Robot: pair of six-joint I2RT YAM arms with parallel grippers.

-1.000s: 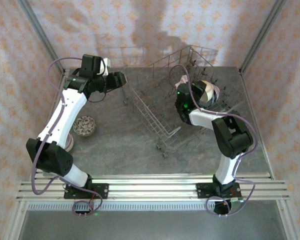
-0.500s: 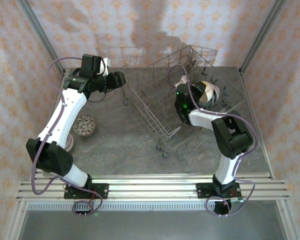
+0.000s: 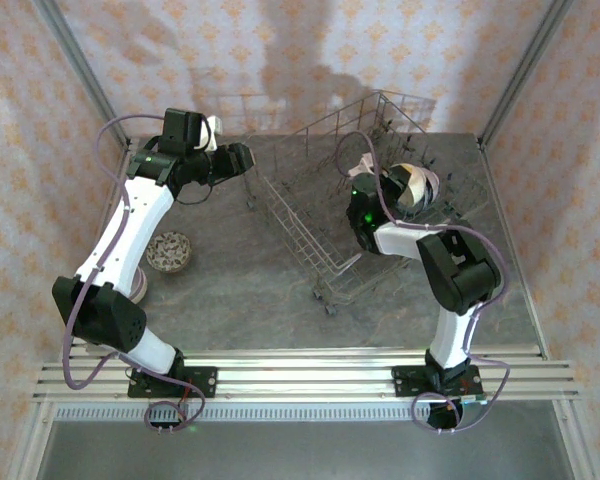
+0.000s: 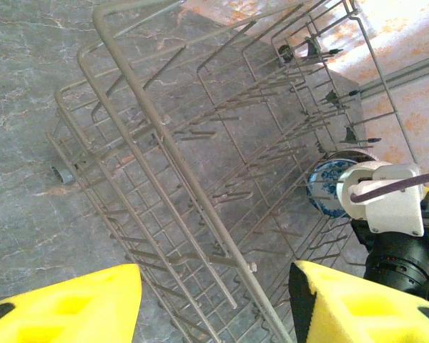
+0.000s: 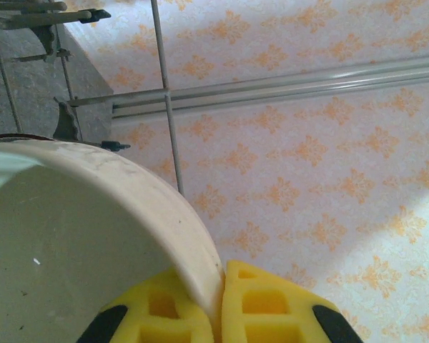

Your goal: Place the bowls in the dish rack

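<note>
Cream bowl (image 5: 71, 236) pinched by R gripper (image 5: 222, 286) over rack (image 3: 298, 228); L gripper (image 4: 214, 300) jaws apart; speckled bowl (image 3: 168, 252) beside rack not yet loaded.

Dish rack (image 4: 173, 153), blue-patterned bowl (image 4: 327, 191), hand (image 4: 214, 304) spread

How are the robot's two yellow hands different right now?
The left gripper is open; the right gripper is shut. The left gripper holds nothing, facing the dish rack; the right gripper pinches a cream bowl by its rim. Both have yellow fingers.
</note>
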